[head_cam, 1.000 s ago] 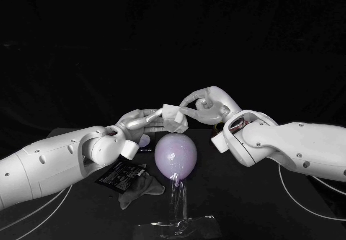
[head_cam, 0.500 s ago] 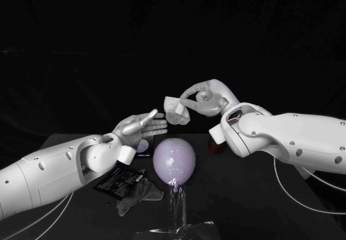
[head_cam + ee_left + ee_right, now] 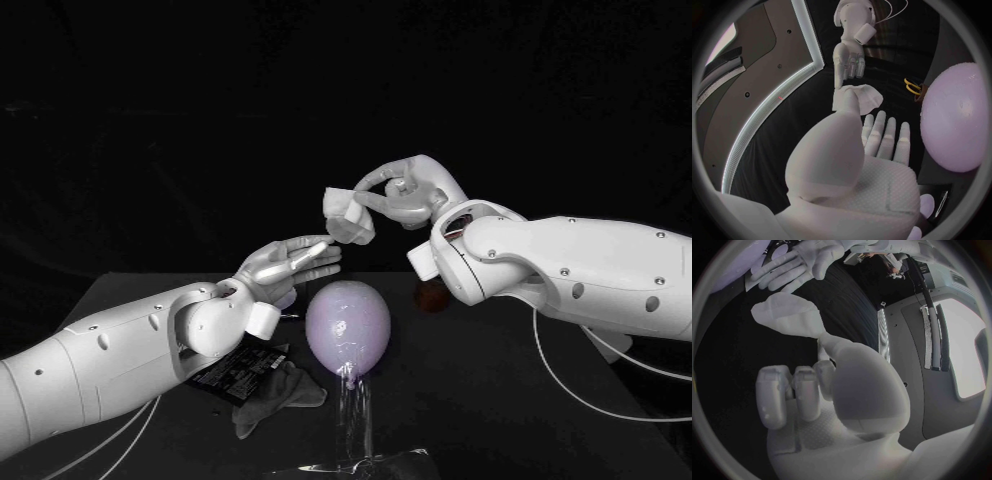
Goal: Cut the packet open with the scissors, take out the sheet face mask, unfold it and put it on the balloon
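The folded white sheet mask [image 3: 346,216] hangs in the air above the balloon, pinched by my right hand [image 3: 411,190]. It also shows as the mask [image 3: 787,317] at the fingertips of my right hand [image 3: 811,390], and as the mask [image 3: 856,98]. My left hand [image 3: 296,262] is spread just below and left of it, holding nothing and apart from it; the wrist view shows that left hand [image 3: 876,145] as flat. The pale lilac balloon [image 3: 351,324] stands upright on a clear stand [image 3: 355,425]. The black packet [image 3: 238,364] lies on the table under my left arm.
A crumpled grey sheet [image 3: 283,393] lies beside the packet. Yellow-handled scissors [image 3: 912,86] sit on the table beyond the balloon [image 3: 957,120]. A brown object [image 3: 430,296] sits behind my right forearm. The table's far edge [image 3: 159,274] runs behind my left hand.
My left hand has barely moved, its fingers opening slightly. My right hand has moved the mask at about the same height above the balloon.
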You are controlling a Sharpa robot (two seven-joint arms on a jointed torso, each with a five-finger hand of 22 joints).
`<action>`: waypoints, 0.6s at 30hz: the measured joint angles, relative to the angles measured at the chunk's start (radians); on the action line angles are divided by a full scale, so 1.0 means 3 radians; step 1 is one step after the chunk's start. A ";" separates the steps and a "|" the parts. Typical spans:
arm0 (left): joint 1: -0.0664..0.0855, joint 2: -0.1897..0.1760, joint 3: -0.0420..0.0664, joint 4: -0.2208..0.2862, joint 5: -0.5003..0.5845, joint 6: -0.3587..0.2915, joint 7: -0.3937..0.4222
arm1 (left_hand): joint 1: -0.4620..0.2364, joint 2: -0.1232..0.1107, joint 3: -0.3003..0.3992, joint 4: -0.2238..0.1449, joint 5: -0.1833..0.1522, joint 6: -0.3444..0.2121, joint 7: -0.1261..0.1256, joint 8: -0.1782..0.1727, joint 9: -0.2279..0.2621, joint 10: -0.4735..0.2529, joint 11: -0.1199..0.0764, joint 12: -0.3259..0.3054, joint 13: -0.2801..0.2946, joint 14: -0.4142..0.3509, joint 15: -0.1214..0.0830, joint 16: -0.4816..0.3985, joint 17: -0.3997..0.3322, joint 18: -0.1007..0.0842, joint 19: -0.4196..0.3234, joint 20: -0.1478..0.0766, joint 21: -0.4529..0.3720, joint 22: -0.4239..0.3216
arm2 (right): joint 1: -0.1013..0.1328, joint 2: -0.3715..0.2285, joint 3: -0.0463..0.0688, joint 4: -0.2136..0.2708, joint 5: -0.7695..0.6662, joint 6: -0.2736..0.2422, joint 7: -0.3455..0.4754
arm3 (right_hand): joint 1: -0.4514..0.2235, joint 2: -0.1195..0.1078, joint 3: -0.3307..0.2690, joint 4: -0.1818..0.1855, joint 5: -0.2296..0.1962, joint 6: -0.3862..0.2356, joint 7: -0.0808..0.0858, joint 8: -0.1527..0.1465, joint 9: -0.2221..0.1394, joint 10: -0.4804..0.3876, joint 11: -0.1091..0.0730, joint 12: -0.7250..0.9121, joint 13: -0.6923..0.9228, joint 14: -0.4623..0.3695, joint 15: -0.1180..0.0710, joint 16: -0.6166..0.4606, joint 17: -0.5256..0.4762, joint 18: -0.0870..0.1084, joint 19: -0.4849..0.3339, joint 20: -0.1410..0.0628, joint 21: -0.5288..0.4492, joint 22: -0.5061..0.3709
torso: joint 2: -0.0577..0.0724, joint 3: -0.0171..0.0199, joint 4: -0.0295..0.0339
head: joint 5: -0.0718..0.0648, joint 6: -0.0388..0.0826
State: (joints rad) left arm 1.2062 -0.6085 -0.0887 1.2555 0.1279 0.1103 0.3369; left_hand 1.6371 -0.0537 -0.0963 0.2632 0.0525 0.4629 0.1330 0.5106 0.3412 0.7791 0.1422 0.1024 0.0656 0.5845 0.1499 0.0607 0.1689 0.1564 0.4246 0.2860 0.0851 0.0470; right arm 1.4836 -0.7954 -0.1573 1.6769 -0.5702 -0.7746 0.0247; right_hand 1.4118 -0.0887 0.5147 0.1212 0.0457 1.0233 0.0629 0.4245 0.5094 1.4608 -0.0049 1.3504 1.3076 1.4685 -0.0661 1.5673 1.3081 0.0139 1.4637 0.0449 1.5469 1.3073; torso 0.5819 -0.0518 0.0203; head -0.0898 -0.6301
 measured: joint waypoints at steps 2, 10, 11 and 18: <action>-0.0002 0.0028 0.0001 -0.0008 0.0001 -0.0020 0.0024 | 0.0005 0.0005 0.0000 0.0000 0.0000 -0.0001 -0.0003 0.0000 -0.0009 -0.0005 -0.0005 -0.0003 0.0000 -0.0026 -0.0017 0.0000 -0.0009 0.0044 -0.0028 -0.0006 -0.0001 0.0000 | 0.0001 0.0026 0.0000 -0.0019 0.0019 0.0000 0.0001 | -0.0003 -0.0003 0.0000 0.0000 0.0000 0.0004 0.0005 0.0004 0.0000 0.0000 0.0000 0.0000 0.0000 0.0000 0.0000 0.0000 0.0000 0.0000 0.0000 0.0000 0.0000 0.0000 | 0.0002 0.0000 0.0000 | 0.0004 0.0001; -0.0006 0.0103 0.0003 -0.0023 0.0006 -0.0156 0.0126 | 0.0067 0.0035 -0.0033 -0.0013 0.0000 -0.0003 -0.0002 -0.0023 -0.0047 -0.0077 -0.0076 -0.0060 -0.0004 -0.0090 -0.0046 -0.0013 -0.0029 0.0046 -0.0081 -0.0025 -0.0021 -0.0004 | 0.0002 0.0098 0.0000 -0.0066 0.0072 0.0001 0.0002 | -0.0003 -0.0003 0.0000 0.0000 -0.0006 0.0012 -0.0002 0.0004 0.0000 0.0000 0.0000 0.0000 0.0000 0.0000 0.0000 -0.0002 -0.0003 0.0000 0.0000 0.0000 -0.0001 0.0001 | 0.0006 0.0000 0.0001 | 0.0018 -0.0009; -0.0006 0.0110 0.0004 -0.0023 0.0009 -0.0173 0.0138 | 0.0067 0.0035 -0.0033 -0.0013 0.0000 -0.0011 0.0007 -0.0023 -0.0052 -0.0076 -0.0076 -0.0060 -0.0004 -0.0092 -0.0048 -0.0013 -0.0029 0.0046 -0.0081 -0.0025 -0.0029 -0.0004 | 0.0002 0.0103 0.0000 -0.0068 0.0076 0.0001 0.0002 | -0.0003 -0.0003 0.0000 0.0000 -0.0006 0.0012 -0.0002 0.0004 0.0000 0.0000 0.0000 0.0000 0.0000 0.0000 0.0000 -0.0003 -0.0003 0.0000 0.0000 0.0000 -0.0001 0.0002 | 0.0006 0.0000 0.0001 | 0.0019 -0.0012; -0.0006 0.0163 0.0006 -0.0045 0.0057 -0.0298 0.0213 | 0.0151 0.0079 -0.0043 -0.0023 0.0000 -0.0011 0.0048 -0.0039 -0.0080 -0.0089 -0.0063 -0.0060 -0.0004 -0.0059 -0.0096 -0.0013 -0.0022 0.0046 -0.0038 -0.0067 -0.0029 0.0002 | 0.0002 0.0134 0.0000 -0.0076 0.0098 0.0002 0.0003 | -0.0002 -0.0002 0.0000 0.0000 -0.0012 0.0012 -0.0002 0.0002 0.0000 0.0000 0.0000 0.0000 0.0000 0.0000 0.0000 -0.0010 -0.0002 0.0000 -0.0001 0.0001 -0.0006 0.0003 | 0.0006 0.0001 0.0000 | 0.0029 -0.0019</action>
State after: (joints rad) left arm 1.2044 -0.5595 -0.0870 1.2420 0.1452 0.0209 0.4009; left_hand 1.6823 -0.0299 -0.1092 0.2563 0.0525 0.4595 0.1475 0.4988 0.3173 0.7525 0.1233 0.0843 0.0645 0.5669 0.1213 0.0568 0.1623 0.1700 0.4133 0.2660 0.0763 0.0477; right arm 1.4844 -0.7553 -0.1572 1.6542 -0.5408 -0.7741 0.0257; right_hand 1.4111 -0.0895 0.5146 0.1212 0.0422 1.0268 0.0623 0.4251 0.5094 1.4608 -0.0049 1.3504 1.3077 1.4685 -0.0660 1.5644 1.3074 0.0139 1.4635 0.0451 1.5450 1.3081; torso 0.5836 -0.0514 0.0204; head -0.0810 -0.6357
